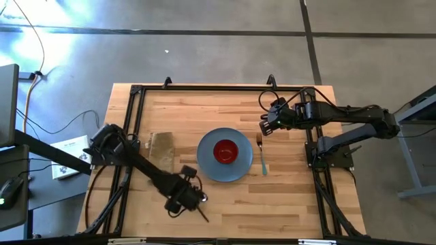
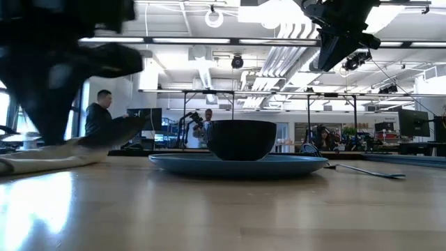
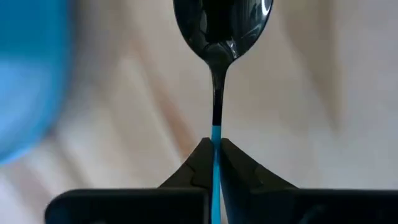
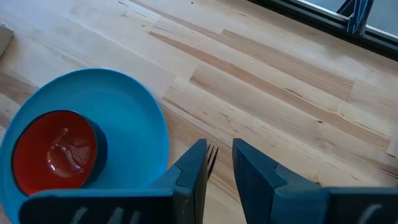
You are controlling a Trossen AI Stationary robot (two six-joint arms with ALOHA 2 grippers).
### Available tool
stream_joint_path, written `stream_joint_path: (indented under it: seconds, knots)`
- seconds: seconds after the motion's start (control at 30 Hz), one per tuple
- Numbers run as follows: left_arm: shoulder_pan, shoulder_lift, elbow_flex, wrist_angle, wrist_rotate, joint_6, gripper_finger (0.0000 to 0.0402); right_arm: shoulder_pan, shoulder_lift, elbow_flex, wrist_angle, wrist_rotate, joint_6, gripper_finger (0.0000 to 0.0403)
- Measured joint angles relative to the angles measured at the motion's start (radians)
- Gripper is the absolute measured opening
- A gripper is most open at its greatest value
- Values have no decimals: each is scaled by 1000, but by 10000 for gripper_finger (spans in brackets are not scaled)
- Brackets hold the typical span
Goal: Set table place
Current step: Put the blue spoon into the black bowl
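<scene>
The blue-grey plate (image 1: 235,170) lies mid-table with the small red bowl (image 1: 225,151) standing in it. The fork (image 1: 262,156) lies flat on the wood just right of the plate. My left gripper (image 1: 187,197) is near the table's front edge, left of the plate, shut on the teal-handled spoon (image 3: 219,37). My right gripper (image 4: 219,163) hangs open above the table beyond the fork, with nothing between its fingers; the fork's tines (image 4: 211,154) show below the gap. My left gripper pinches the spoon's teal handle (image 3: 215,134) between its two fingertips (image 3: 200,163), coming from above and pointing down. The metal neck and the spoon's bowl end (image 3: 221,25) stick out past the fingertips, hollow side up. Whether it is clear of the table I cannot tell.
A tan folded cloth (image 1: 161,150) lies left of the plate, close behind my left arm. A black rail frame (image 1: 133,129) edges the tabletop. Bare wood stretches right of the fork and along the far edge. People stand in the room beyond the table.
</scene>
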Motion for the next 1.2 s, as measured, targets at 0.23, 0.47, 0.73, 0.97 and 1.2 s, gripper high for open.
stream_joint_path:
  seconds: [0.23,0.47,0.73,0.97,1.2]
  knots:
    - [68,-65,80,-121,-82,51,1,0,0,0,0,0,0,69]
    - [200,-68,271,-348,-204,208,0,0,0,0,-1,0,0,69]
    - [366,-64,397,-391,-212,396,0,0,0,0,-2,0,-23,69]
    - [471,-16,409,-451,-177,484,0,0,0,0,-1,1,-52,69]
    - [520,68,407,-472,-154,545,0,0,-1,0,-10,6,-57,69]
